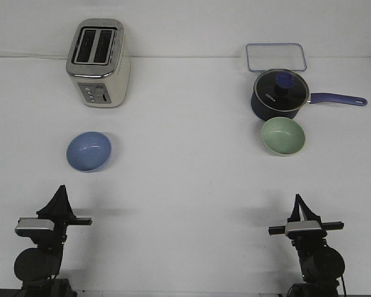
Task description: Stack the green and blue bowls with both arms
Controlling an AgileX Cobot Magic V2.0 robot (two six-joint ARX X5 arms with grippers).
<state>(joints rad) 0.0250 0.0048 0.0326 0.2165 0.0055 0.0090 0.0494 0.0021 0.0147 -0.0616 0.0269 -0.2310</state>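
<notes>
The light blue bowl sits upright and empty on the white table at the left, in front of the toaster. The pale green bowl sits upright and empty at the right, touching or nearly touching the front of the dark blue saucepan. My left gripper is low at the near left, well short of the blue bowl, with its fingers drawn to a point and nothing in them. My right gripper is low at the near right, well short of the green bowl, with its fingers together and empty.
A cream and silver toaster stands at the back left. A dark blue lidded saucepan has its long handle pointing right. A clear rectangular container lies behind it. The white table spans the view.
</notes>
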